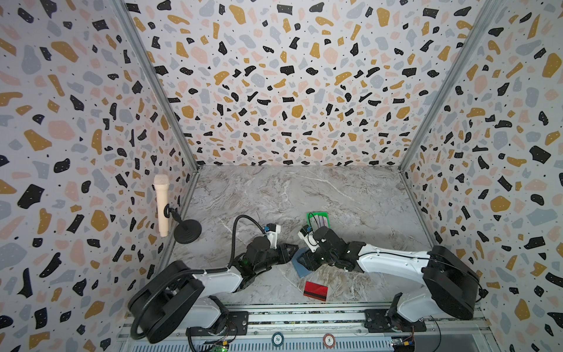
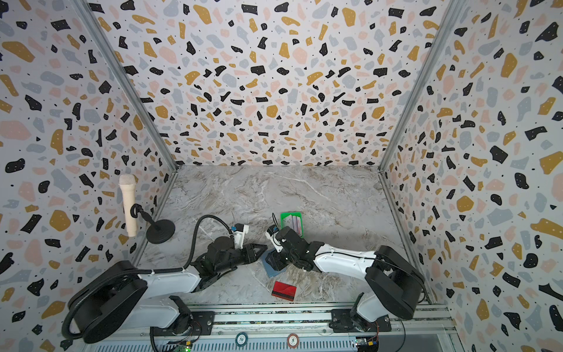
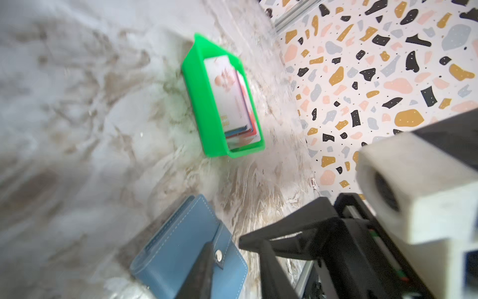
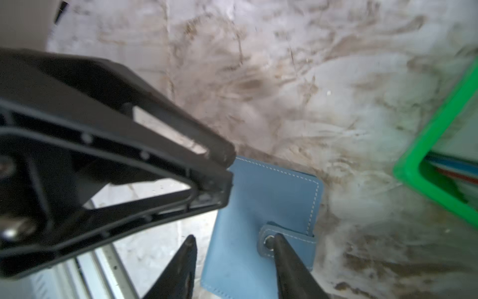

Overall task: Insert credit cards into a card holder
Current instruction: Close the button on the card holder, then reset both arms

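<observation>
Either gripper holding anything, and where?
Nothing clearly held: right gripper open, its fingers above the card holder; left gripper at its corner, grip unclear.

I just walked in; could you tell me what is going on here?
The card holder lies closed, with both grippers at it. The right gripper is open, its fingers above the holder; the left gripper points at the holder's corner. Cards sit in the green tray; one red card lies loose on the table.
</observation>
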`<state>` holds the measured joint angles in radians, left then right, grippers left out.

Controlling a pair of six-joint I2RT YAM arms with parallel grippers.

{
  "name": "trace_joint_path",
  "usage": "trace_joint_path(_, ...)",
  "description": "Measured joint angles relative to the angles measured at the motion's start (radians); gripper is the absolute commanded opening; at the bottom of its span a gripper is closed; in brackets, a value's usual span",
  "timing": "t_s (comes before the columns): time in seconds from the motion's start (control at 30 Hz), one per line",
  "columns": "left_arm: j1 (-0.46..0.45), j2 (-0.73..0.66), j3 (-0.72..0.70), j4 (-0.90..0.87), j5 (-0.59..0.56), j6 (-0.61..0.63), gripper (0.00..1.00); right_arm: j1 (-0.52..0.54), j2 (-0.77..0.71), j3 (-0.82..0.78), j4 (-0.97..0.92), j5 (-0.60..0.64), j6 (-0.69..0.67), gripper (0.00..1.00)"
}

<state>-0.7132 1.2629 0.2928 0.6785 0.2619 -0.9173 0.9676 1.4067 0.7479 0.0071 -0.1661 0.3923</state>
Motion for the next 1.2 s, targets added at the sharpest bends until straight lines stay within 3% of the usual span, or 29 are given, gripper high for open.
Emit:
trace_joint_path(0.1,0.005,-0.116,0.032,-0.103,-0.045,0.042,0.6,0.015,-0.125,0.001,0.005,0.038,-0.019,0.71)
trace_joint_path(0.13,0.005,-0.153,0.043,-0.137,-0.061,0.058,0.73,0.019,-0.167,-0.003,0.012,0.06,-0.023,0.73)
trace_joint_path(0.17,0.005,-0.184,0.054,-0.168,-0.083,0.073,0.99,0.023,-0.203,-0.011,0.02,0.076,-0.024,0.75)
trace_joint_path(0.3,0.005,-0.299,0.11,-0.303,-0.196,0.149,1.0,0.027,-0.304,-0.053,0.034,0.182,-0.024,0.85)
trace_joint_path(0.33,0.005,-0.317,0.126,-0.33,-0.224,0.17,1.0,0.027,-0.31,-0.063,0.032,0.209,-0.021,1.0)
trace_joint_path(0.57,0.005,-0.36,0.234,-0.476,-0.381,0.28,1.0,0.032,-0.341,-0.134,0.028,0.363,0.003,0.99)
trace_joint_path(0.77,0.005,-0.382,0.222,-0.47,-0.468,0.304,1.0,0.034,-0.514,-0.275,0.105,0.459,0.017,0.99)
trace_joint_path(0.97,0.019,-0.378,0.203,-0.439,-0.788,0.406,1.0,0.034,-0.68,-0.38,0.164,0.535,0.016,0.99)
trace_joint_path(1.2,0.246,-0.218,0.206,-0.29,-1.098,0.589,1.0,0.034,-0.771,-0.443,0.236,0.599,-0.01,0.99)
